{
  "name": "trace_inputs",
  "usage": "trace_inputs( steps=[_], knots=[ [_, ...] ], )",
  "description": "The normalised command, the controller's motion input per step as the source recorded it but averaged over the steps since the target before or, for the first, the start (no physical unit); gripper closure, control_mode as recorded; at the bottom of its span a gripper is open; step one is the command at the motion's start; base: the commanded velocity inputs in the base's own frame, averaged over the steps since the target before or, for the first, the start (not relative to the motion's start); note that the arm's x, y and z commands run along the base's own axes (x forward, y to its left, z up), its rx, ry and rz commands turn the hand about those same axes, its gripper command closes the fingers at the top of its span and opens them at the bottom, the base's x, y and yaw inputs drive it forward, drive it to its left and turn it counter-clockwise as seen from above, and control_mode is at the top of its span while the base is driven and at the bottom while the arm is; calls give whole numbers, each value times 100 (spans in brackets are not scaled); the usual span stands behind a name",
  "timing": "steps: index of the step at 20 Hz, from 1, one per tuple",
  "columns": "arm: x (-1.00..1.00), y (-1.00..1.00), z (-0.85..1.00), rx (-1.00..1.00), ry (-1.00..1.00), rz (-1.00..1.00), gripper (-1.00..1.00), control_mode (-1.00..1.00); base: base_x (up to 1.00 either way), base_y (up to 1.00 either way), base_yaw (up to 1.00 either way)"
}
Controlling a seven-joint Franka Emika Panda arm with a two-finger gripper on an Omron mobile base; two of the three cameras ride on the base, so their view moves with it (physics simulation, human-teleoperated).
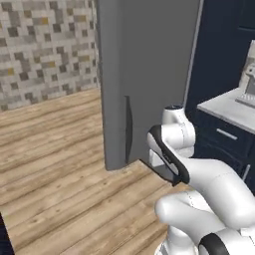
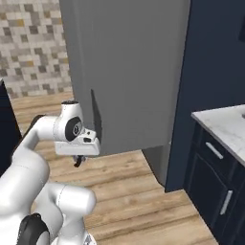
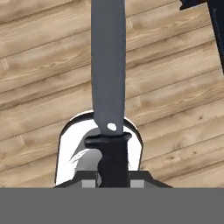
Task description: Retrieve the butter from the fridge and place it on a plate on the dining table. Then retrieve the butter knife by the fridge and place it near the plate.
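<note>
My gripper [image 3: 112, 180] is shut on the black handle of the butter knife [image 3: 108, 78]. Its grey blade points away from the hand over the wooden floor. In the right base view the gripper [image 2: 77, 161] hangs low under the white hand, just in front of the fridge [image 2: 129, 72]. The fridge [image 1: 144, 69] is a tall matte grey box with a slim dark vertical handle [image 1: 128, 128] near its lower edge. The butter, the plate and the dining table are out of view.
Navy cabinets with a marble counter [image 2: 224, 122] stand to the right of the fridge, with the counter [image 1: 226, 107] close to the arm's right side. A mosaic tile wall [image 1: 45, 50] runs behind on the left. Wooden floor [image 1: 55, 174] lies open to the left.
</note>
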Motion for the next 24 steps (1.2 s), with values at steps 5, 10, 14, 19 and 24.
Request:
trace_inputs(
  steps=[5, 10, 14, 19, 24],
  knots=[
    [0, 0, 0, 0, 0, 0, 100, 100, -67, 50, 56],
    [0, 0, 0, 0, 0, 0, 100, 100, 2, 67, 35],
    [0, 0, 0, 0, 0, 0, 100, 100, 64, 27, 19],
    [0, 0, 0, 0, 0, 0, 100, 100, 92, 24, 10],
    [0, 0, 0, 0, 0, 0, 100, 100, 81, 58, 8]
  ],
)
